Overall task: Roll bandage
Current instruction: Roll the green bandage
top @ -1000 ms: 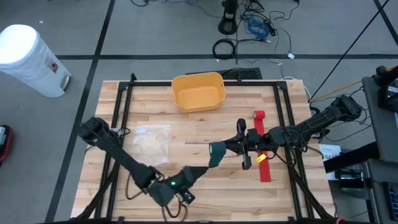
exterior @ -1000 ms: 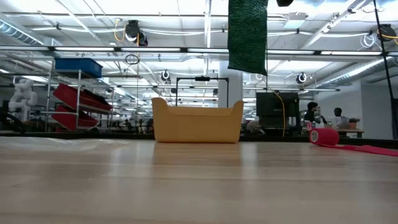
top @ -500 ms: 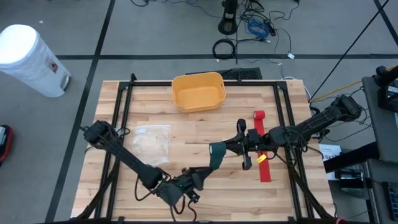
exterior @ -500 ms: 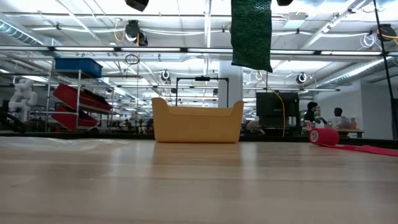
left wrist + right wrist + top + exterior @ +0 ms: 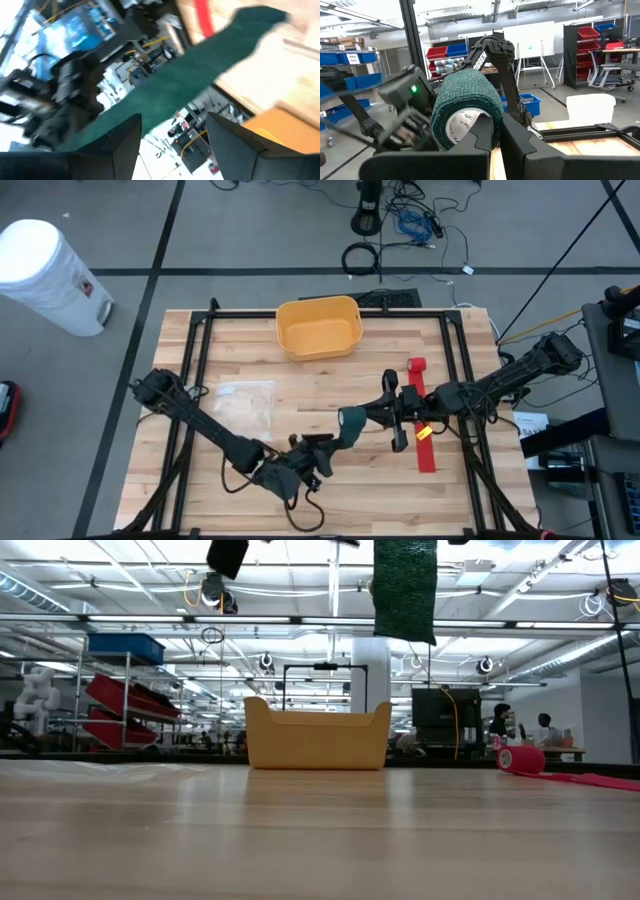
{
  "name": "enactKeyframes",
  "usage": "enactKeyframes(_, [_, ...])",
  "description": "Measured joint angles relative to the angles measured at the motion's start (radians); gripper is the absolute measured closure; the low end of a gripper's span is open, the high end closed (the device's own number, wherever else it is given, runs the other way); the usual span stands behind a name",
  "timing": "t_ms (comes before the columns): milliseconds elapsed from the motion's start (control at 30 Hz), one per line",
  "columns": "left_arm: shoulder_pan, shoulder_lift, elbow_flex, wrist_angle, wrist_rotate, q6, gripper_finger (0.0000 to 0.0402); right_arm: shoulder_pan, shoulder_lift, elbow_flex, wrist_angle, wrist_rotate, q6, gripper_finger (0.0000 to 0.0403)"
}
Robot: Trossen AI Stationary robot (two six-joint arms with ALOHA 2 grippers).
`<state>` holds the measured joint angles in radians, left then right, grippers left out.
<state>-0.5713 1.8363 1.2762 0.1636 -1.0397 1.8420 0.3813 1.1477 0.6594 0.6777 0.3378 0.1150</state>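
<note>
Left gripper (image 5: pixel 322 461) lowered nearer green bandage (image 5: pixel 352 423), wooden table (image 5: pixel 320 380), shelved workshop

A yellow tub (image 5: pixel 319 326) sits at the bench's (image 5: pixel 300 395) far edge. A clear plastic bag (image 5: pixel 245 408) lies toward the left side. A white bin (image 5: pixel 50 275) stands on the floor beyond the far left corner.
</note>
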Motion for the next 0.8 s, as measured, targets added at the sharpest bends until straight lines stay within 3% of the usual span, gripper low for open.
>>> enactKeyframes(367, [0.005, 0.0, 0.0, 0.031, 0.017, 0.052, 0.0174, 0.0, 0.0, 0.0, -0.008, 0.0, 0.0, 0.0392])
enactKeyframes(567, [0.021, 0.0, 0.0, 0.045, 0.088, 0.099, 0.0174, -0.002, 0.0, 0.0, -0.007, 0.0, 0.0, 0.0392])
enactKeyframes(800, [0.034, 0.0, 0.0, 0.179, 0.111, 0.136, 0.0181, -0.002, 0.0, 0.0, -0.008, 0.0, 0.0, 0.0392])
